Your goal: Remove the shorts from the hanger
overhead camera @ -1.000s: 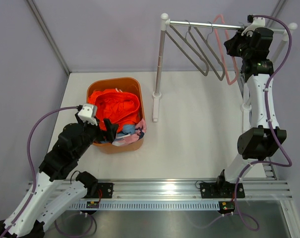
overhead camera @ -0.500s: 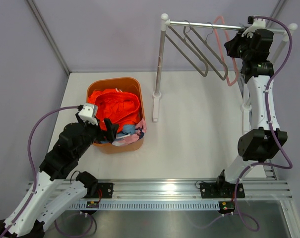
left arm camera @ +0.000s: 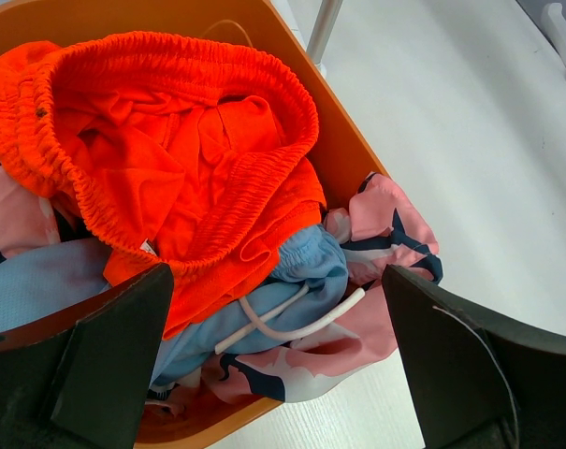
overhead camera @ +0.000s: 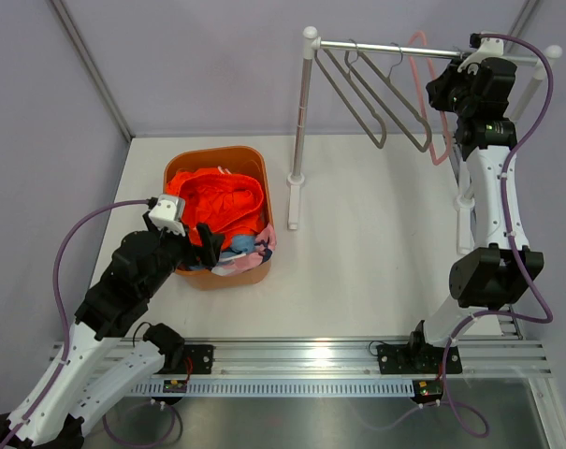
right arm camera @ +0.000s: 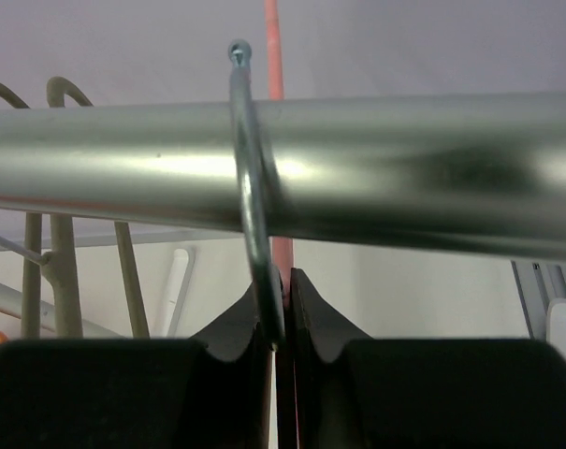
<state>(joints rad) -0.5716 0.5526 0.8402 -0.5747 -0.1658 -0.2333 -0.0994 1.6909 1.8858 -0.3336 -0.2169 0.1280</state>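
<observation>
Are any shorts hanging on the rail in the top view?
No, the three hangers hang bare, and the shorts lie piled in the orange bin.

The left arm (overhead camera: 123, 281) and right arm (overhead camera: 489, 198) share white links, black joints and looping purple cables (overhead camera: 60, 267).

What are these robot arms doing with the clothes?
The shorts are all off the hangers and piled in the orange bin. The left pincer hangs open over them. The right pincer is up at the rail, pinching the metal hook of a bare hanger.
</observation>
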